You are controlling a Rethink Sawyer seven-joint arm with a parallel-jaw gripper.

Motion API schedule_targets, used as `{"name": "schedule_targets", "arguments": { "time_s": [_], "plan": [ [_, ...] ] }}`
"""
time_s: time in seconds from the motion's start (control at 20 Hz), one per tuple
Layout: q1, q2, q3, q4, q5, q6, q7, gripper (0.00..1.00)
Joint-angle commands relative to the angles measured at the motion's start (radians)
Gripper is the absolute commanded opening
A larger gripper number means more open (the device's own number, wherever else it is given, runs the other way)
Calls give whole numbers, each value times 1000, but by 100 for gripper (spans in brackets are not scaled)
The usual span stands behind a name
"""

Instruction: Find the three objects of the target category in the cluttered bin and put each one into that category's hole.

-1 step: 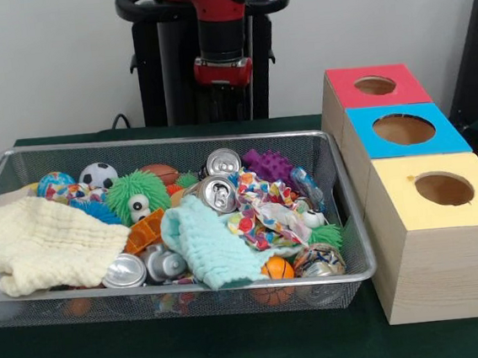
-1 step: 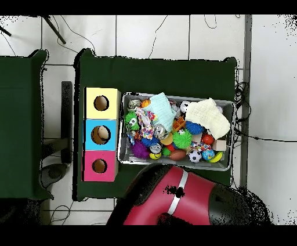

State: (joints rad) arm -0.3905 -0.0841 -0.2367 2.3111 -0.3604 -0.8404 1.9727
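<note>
A wire-mesh bin [image 1: 159,141] is heaped with clutter: silver drink cans [image 1: 217,193], a soccer ball [image 1: 97,175], a small orange basketball [image 1: 276,268], a green fuzzy toy with eyes [image 1: 136,196], a purple spiky toy [image 1: 267,164], a cream cloth [image 1: 42,240] and a mint cloth [image 1: 211,245]. Beside it stand three wooden boxes with round holes: red-topped [image 1: 345,97], blue-topped [image 1: 367,145] and yellow-topped [image 1: 411,209]. My arm [image 1: 222,69] hangs drawn back beyond the bin's far side, over nothing. Its lower end is lost against the black pedestal.
From overhead, the bin [image 2: 120,130] lies right of the yellow [image 2: 110,93], blue [image 2: 111,124] and red [image 2: 110,155] boxes on the dark green table [image 2: 174,72]. The red arm [image 2: 185,200] bulks over the table's edge near the bin. Cables trail on the tiled floor.
</note>
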Motion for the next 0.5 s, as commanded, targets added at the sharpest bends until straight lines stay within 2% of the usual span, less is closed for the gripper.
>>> {"name": "schedule_targets", "arguments": {
  "time_s": [0.05, 0.5],
  "plan": [
    [-53, 130, -105, -89, -79, 113, 74, 100],
    [-99, 160, -154, -123, -120, 113, 79, 100]
  ]
}}
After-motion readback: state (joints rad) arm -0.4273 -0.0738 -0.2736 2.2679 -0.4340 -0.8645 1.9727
